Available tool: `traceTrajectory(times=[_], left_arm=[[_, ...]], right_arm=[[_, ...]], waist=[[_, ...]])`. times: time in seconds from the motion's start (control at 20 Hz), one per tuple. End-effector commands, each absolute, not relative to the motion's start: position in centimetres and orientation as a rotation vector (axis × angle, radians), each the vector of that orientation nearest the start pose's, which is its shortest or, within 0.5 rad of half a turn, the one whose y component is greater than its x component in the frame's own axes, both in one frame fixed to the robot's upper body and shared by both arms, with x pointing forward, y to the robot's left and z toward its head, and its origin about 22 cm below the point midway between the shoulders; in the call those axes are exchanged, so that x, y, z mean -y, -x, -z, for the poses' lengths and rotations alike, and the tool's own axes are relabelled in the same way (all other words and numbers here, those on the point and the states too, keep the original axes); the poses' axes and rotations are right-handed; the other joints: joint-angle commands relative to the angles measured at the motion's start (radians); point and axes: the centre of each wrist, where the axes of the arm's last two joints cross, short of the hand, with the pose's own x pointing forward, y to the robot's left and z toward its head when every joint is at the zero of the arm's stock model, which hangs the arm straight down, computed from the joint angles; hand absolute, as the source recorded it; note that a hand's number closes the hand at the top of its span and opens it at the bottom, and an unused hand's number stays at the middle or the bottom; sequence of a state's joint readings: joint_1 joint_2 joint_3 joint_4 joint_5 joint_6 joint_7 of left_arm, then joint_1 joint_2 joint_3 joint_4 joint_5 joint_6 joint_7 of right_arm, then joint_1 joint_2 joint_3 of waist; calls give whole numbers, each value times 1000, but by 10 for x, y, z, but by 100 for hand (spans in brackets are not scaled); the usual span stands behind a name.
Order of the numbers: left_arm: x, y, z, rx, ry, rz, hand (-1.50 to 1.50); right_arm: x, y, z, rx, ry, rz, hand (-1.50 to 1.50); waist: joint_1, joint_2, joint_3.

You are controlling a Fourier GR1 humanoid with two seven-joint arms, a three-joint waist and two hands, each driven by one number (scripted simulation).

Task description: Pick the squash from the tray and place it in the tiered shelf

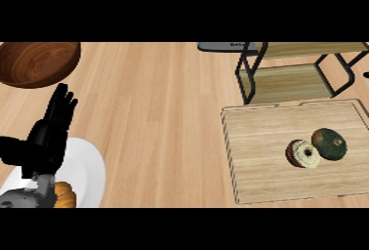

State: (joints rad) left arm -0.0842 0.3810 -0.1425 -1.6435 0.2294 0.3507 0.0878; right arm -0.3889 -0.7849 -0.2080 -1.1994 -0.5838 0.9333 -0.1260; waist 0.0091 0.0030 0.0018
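Note:
A dark green squash [330, 143] lies on the wooden tray [267, 146] at the right, touching a round glazed donut [303, 154] on its left. The tiered shelf [296, 78], a black frame with wooden boards, stands just behind the tray at the upper right. My left hand [52, 132] is at the far left with fingers straight and pointing up, far from the tray and holding nothing. My right hand does not show.
A brown wooden bowl [36, 62] sits at the upper left corner. A white plate [86, 171] with a croissant [65, 194] lies under my left forearm. A dark flat object [220, 46] peeks in behind the shelf.

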Motion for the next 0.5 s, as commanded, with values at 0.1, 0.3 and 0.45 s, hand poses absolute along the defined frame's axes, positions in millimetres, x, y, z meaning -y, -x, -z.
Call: traceTrajectory(times=[0.1, 0.3, 0.45], left_arm=[[-268, -257, -58, 1616, -245, -49, 0], [-271, -250, -45, 1586, -251, -63, 0], [-266, -252, -52, 1614, -264, -69, 0]], right_arm=[[435, -299, -244, 1606, -322, -1147, -150], [390, -281, -274, 1570, -18, -1409, -150], [375, -267, -294, 1535, 177, -1539, -150]], waist=[[-9, -5, -1], [-20, -9, 1], [-20, -8, 1]])
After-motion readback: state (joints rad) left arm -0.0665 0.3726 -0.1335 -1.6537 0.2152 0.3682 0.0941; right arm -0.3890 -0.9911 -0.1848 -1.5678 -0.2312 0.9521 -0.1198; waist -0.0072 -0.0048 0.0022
